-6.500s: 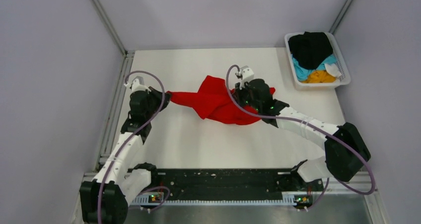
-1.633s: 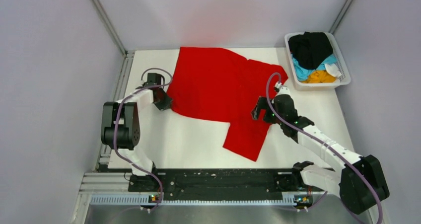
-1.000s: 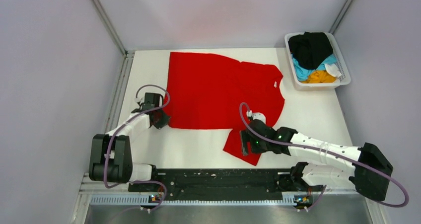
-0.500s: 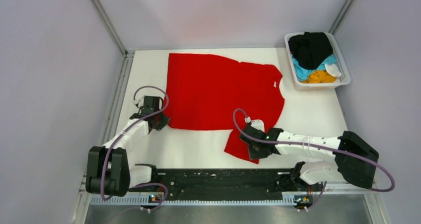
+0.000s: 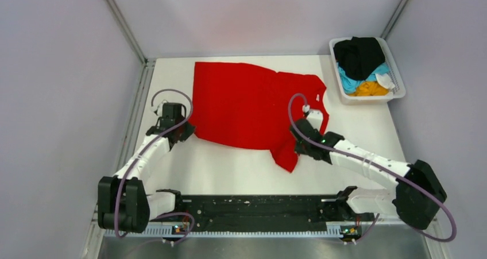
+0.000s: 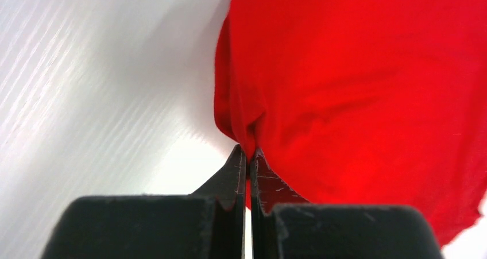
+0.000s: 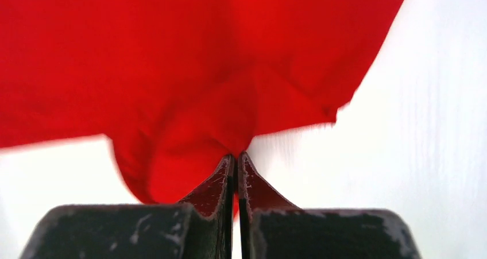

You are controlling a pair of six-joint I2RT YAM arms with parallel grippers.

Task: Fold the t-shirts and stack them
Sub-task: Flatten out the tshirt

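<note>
Red cloth bunched between the tips of both grippers, nearest the arms. The left gripper [image 6: 248, 154] was clamped shut on the near left corner of the red shirt [image 5: 247, 104], and the fabric puckered where the jaws met. The right gripper [image 7: 236, 158] was also closed tight on a fold of the same shirt, at its near right side. There a sleeve narrowed to a point aimed at the near edge of the white table [image 5: 230, 170].

Beyond the grippers, the red shirt lay spread over the middle and far part of the table. It was mostly flat, with its neck opening turned to the right.

Farther still, at the far right corner, stood a white plastic basket [image 5: 398, 90], close to the red shirt's collar but not touching it. A black shirt [image 5: 359, 55] was heaped over its far end. A light blue shirt [image 5: 348, 82] showed beneath that, and an orange-yellow shirt [image 5: 370, 89] lay at the near end. A small white scrap [image 5: 386, 80] sat beside them; what it was could not be told.
</note>
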